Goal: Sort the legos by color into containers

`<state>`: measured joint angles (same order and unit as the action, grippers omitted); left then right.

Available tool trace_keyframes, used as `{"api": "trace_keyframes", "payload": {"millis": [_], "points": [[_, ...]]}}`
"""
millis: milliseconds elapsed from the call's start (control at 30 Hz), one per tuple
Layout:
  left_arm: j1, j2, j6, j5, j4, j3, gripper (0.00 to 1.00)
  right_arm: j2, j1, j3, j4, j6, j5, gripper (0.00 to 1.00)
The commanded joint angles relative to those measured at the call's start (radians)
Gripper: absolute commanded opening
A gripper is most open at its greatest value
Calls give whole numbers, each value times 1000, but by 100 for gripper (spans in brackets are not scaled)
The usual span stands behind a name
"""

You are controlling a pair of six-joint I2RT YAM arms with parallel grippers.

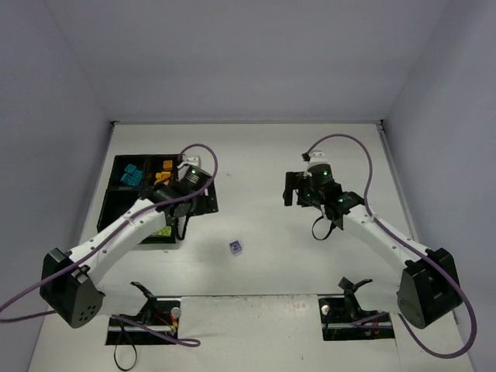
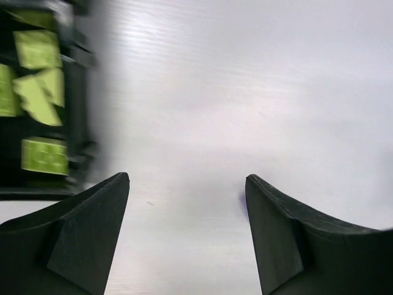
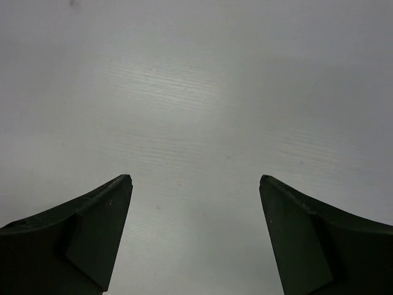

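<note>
Sitting alone on the bare desk is one purple brick (image 1: 235,247), about midway between the two arms and closer to the near edge than the far one. It's the only piece visible outside the tray!

My read on that brick: tiny, very light, rigid, with smooth plastic walls. It won't crush, but it could skid or flip if one finger reaches it first. The best hold looks to be across two opposite flat sides, low down and well centred, not on the studded top.

Over at the tray (image 1: 108,194), which sits toward the far left corner of the desk, the sorting looks well advanced. The teal bricks (image 1: 132,176) are in the far left compartment, with the orange bricks (image 1: 163,174) in the one beside them. The lime bricks (image 2: 38,49) are in a near compartment, blurred in the wrist view. The left arm covers the fourth compartment, so I can't tell what's in it.

The left gripper (image 2: 187,233) hangs just off the tray's right wall with its jaws spread wide and nothing between them, only bare desk below. There's a faint bluish smudge beside its right finger, too vague to name.

The right gripper (image 3: 193,239) is out over the right half of the desk, well apart from the brick. It's released too, jaws wide and empty.

Judging by position, the purple brick is the likely next pickup, and either arm could take it.
</note>
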<state>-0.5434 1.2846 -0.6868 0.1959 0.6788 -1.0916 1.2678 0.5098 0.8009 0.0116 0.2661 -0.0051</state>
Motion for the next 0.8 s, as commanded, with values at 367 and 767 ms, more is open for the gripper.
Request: {"api": "trace_keyframes", "payload": {"millis": [367, 767], "points": [[-378, 398, -534, 99, 84, -171, 70, -128, -249, -66, -68, 170, -52, 83], [-412, 496, -643, 7, 39, -123, 60, -150, -254, -103, -71, 165, -95, 83]]}}
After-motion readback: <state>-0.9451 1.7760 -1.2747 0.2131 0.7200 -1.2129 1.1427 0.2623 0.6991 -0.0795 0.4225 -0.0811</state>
